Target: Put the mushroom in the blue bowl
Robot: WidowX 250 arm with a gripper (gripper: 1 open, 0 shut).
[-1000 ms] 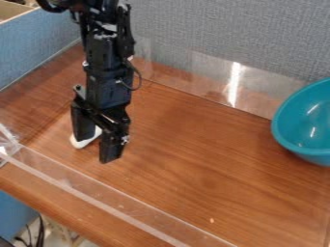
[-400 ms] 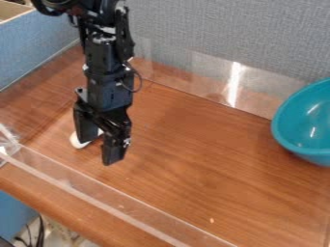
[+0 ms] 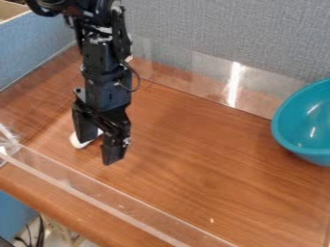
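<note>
At roughly nine o'clock on the wooden tabletop (image 3: 206, 172): one mushroom (image 3: 80, 142), pale part showing, remainder hidden behind the claw (image 3: 100, 145). Condition: on the table, not in its destination.

Item, one claw, black, fingers spread wide, released, nothing seen in its grasp. Position: at nine o'clock, low over the table, directly in front of the mushroom as the camera looks. Whether finger and mushroom touch, cannot be told.

Item, one blue bowl (image 3: 307, 123), round, glossy, upright, cut off by the picture's edge at three o'clock, well apart from the mushroom. No mushroom is visible in it.

Progress, as judged: early. Done: the claw is brought near the mushroom, opened ready. Outstanding: lining up the fingers around the mushroom, closing on it, lifting, carrying across toward three o'clock, lowering over the bowl, letting go. Of the pick itself, nothing appears accomplished; of the placing, likewise nothing.
</note>
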